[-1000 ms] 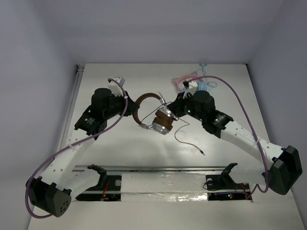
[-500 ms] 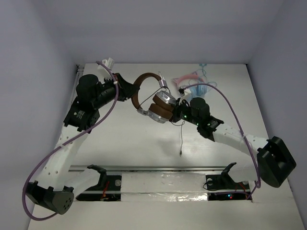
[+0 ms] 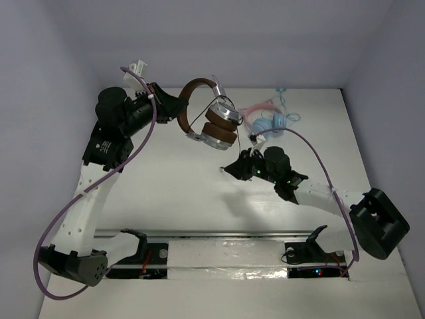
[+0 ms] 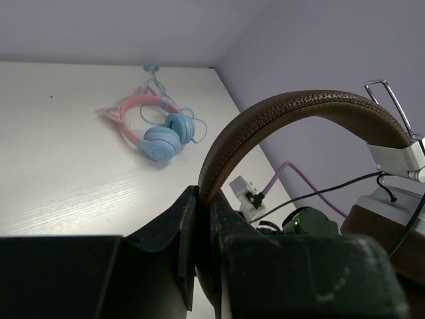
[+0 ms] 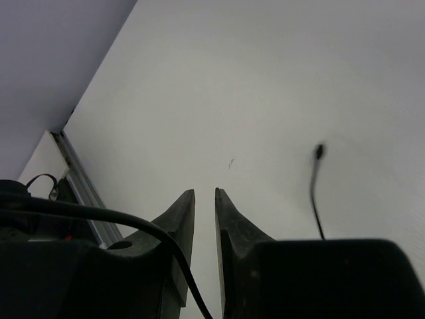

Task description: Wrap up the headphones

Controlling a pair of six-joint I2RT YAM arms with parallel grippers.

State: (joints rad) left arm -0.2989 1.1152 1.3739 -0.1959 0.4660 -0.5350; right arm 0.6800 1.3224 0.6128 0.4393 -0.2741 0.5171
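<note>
The headphones (image 3: 207, 118), with a brown headband (image 4: 292, 109) and silver-and-brown earcups (image 3: 220, 127), hang in the air over the back of the table. My left gripper (image 3: 171, 109) is shut on the headband, which is pinched between the jaws in the left wrist view (image 4: 202, 199). My right gripper (image 3: 226, 168) is low over the table in front of the earcups, apart from them. Its jaws (image 5: 204, 196) stand a little open with nothing between them. The thin dark cable (image 5: 313, 193) and its plug end show to the right of the fingers.
Smaller pink-and-light-blue headphones (image 3: 269, 119) lie at the back right of the table (image 3: 199, 199), also seen in the left wrist view (image 4: 156, 133). A metal rail (image 3: 219, 234) runs along the near edge. Grey walls close in the back and sides.
My left arm has lifted the headphones up and toward the back. My right gripper has opened and moved away from the earcups, toward the near left and lower.
</note>
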